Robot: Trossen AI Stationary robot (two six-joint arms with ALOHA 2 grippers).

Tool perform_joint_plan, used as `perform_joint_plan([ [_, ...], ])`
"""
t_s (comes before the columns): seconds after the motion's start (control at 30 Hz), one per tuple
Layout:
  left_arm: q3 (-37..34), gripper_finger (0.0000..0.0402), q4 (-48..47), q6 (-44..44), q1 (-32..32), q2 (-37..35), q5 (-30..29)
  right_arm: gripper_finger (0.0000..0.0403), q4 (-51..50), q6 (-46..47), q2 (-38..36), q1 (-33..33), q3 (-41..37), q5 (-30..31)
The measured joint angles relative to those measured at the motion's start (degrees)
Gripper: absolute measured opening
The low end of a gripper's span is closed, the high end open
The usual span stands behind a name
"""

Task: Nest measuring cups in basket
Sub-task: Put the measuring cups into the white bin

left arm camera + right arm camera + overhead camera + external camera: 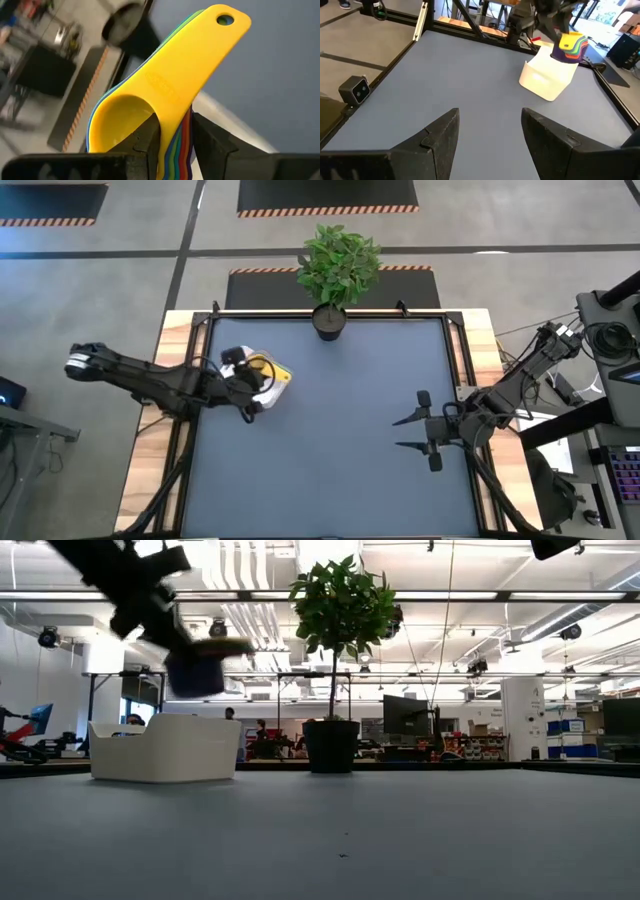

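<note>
High view, left of centre: the left gripper [250,385] reaches in from the frame's left edge and holds the nested stack of measuring cups [268,370] over the white basket [240,358], yellow cup uppermost. Low view shows the same stack [200,668] as a dark blurred shape at upper left, lifted clear above the basket [165,748], which sits on the table [400,830] at the left of the frame. Left wrist view fills with the stack [165,85]: the yellow cup lies on top with its flat handle and hanging hole pointing to the upper right, and green, blue, purple and red edges are layered beneath it, the two dark fingers [145,145] clamped on the stack's side. At top centre of the high view, a black plant pot [329,321] with a leafy plant stands at the table's far edge. Right of centre in the high view, the right gripper [414,432] waits over bare table with its fingers about half open, nothing between them. Its wrist view shows the basket [547,77] and cups [571,44] at upper right.
</note>
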Motion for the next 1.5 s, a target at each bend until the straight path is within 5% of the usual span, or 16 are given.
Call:
perform_joint_plan([
  [0.4, -8.26, 0.0084, 0.03, -3.74, 1.39, -5.89, 0.49, 0.0203, 1.47, -0.75, 0.0, 0.0, 0.0, 0.07],
  [0.83, -9.8, 0.0084, -4.71, -25.65, 1.85, -0.59, 2.79, 0.0203, 1.5, -0.83, 0.0, 0.0, 0.0, 0.02],
  [1.5, -10.14, 0.0084, -4.66, -34.5, 1.89, 9.16, 4.04, 0.0203, 1.55, -0.83, 0.0, 0.0, 0.0, 0.0],
])
